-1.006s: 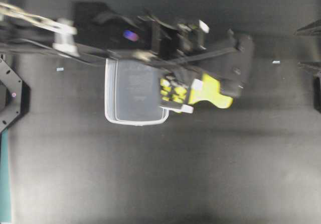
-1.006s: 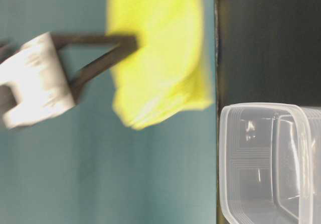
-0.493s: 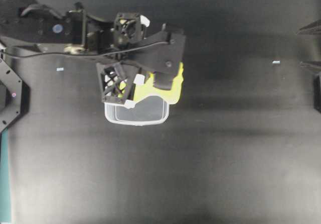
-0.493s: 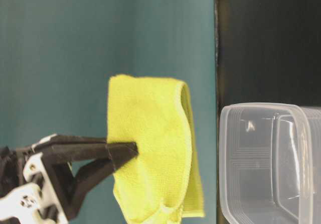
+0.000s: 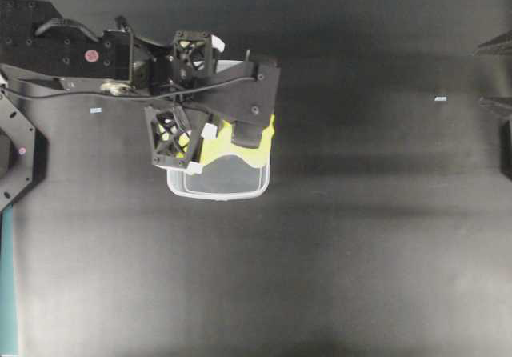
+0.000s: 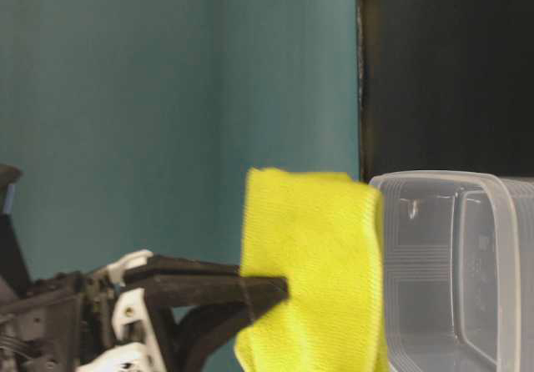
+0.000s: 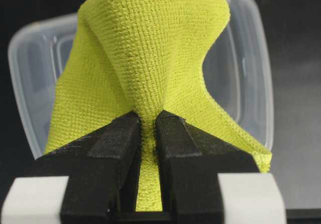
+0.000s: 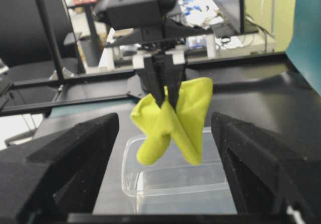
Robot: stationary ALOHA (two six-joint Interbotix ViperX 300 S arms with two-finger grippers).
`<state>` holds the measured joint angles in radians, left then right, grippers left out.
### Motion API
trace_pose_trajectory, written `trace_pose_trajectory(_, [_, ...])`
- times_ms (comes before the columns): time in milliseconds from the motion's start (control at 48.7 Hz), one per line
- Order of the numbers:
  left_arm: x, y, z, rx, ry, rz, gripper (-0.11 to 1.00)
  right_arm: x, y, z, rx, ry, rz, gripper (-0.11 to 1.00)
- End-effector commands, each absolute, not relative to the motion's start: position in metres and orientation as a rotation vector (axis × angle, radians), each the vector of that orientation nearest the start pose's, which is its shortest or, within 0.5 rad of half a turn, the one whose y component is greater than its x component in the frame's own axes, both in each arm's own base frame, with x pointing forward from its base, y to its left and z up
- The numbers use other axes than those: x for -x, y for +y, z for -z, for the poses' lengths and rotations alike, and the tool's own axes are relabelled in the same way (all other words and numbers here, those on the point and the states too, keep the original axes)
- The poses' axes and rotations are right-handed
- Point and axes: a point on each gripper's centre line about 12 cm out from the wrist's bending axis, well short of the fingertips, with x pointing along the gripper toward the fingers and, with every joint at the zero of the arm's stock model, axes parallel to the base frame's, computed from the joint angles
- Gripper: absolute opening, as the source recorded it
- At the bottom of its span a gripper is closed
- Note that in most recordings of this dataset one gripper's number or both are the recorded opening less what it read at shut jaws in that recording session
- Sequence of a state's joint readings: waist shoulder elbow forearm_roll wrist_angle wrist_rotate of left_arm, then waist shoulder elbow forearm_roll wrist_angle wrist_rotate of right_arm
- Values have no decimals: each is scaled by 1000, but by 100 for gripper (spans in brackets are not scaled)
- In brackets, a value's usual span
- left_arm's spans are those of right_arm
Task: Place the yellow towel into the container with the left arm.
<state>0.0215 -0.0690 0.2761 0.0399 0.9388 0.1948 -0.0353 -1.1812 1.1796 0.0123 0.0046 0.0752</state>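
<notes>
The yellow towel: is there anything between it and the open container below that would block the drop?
Nothing visible blocks it. The yellow towel hangs pinched in the left gripper directly over the container, which has no lid and looks empty. The right gripper stays apart, open.

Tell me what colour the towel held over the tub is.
The towel is bright yellow-green, plain with no pattern; the left wrist view shows it best.

The left arm (image 5: 120, 57) is matte black, with open lattice brackets, a thin cable along its links and a red dot. White clips sit behind the black pointed fingers (image 7: 113, 148). The right gripper's fingers (image 8: 60, 158) are plain black foam-like pads.
</notes>
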Motion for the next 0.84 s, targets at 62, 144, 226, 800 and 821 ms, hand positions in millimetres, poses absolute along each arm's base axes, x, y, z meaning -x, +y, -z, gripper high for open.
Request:
trace_pose_trajectory(62, [-379,14,-261,-193,1126,64,7,-164,-6,-303,-93,-22,36,72])
trace_pose_trajectory(144, [-380,16,-258,-198,1111,64,8,-164,-6,-303,-93,-22,36,72])
trace_pose_trajectory(226, [-381,18,-254,-188,1091,54,25,-164,-6,-303,-93,-20,36,72])
trace_pose_trajectory(800, [-343,17,-280,-102,884,-13,86,-164,-6,-303,-95,-22,36,72])
trace_pose_trajectory(821, [-338,17,-283,-96,863,-17,86,-164,-6,-303,-95,-22,36,72])
